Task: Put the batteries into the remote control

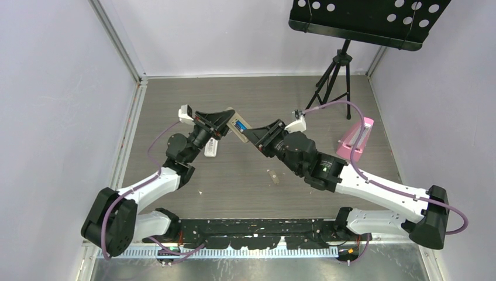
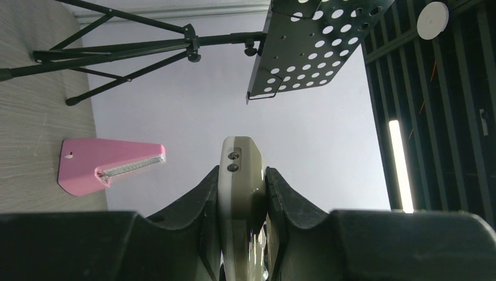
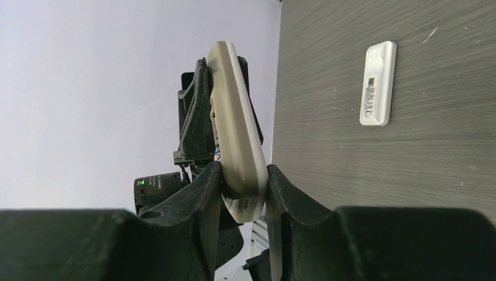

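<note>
Smooth beige plastic with a soft sheen on the remote control (image 2: 241, 170). Matt black moulded plastic on the left gripper (image 2: 241, 196) and right gripper (image 3: 244, 187). Grey wood-grain laminate, matt and finely streaked, across the counter (image 3: 374, 175). Satin pink plastic on the wedge-shaped object (image 2: 82, 161). Black-painted perforated sheet metal on the music stand (image 2: 310, 47). Plain white plastic on the small bar (image 3: 378, 82).

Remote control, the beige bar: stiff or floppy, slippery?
Likely stiff: the slim beige plastic remote control spans straight between left end effector and right end effector without sagging. Possibly slippery: its smooth shell shows glossy reflections.
</note>
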Available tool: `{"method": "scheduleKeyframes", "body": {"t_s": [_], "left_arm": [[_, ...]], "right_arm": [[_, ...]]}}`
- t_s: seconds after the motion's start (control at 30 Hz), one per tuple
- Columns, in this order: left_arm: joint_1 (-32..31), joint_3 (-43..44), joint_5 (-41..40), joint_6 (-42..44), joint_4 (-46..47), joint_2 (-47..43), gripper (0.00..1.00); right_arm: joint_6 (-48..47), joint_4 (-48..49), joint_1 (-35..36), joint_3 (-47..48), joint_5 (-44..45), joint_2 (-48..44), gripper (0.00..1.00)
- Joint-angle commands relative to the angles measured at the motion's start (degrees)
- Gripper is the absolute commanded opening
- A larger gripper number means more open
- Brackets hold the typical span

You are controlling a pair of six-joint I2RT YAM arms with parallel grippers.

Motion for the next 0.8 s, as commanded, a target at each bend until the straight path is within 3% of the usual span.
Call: {"method": "scheduleKeyframes", "body": {"t_s": [0.0,0.37,0.63,0.77], "left_arm": [[-1.26,2.94,6.64,5.93,7.23,-2.64,0.00],[-1.26,4.55,6.90,15.57,-7.70,-8.56,0.00],[-1.26,7.61,6.93,22.33,-17.97,-11.41,0.00],[-1.26,8.26,6.64,24.19,-21.21,-11.96,0.00]], "right_arm": [[-4.59,-15.35,-0.88,2.67,7.22,3.74,0.28],[-8.61,-21.21,-1.22,5.42,8.34,5.58,0.29],[-23.34,-24.93,-1.24,10.66,2.82,7.68,0.34],[-25.94,-27.07,-1.24,12.54,2.10,7.82,0.34]]}}
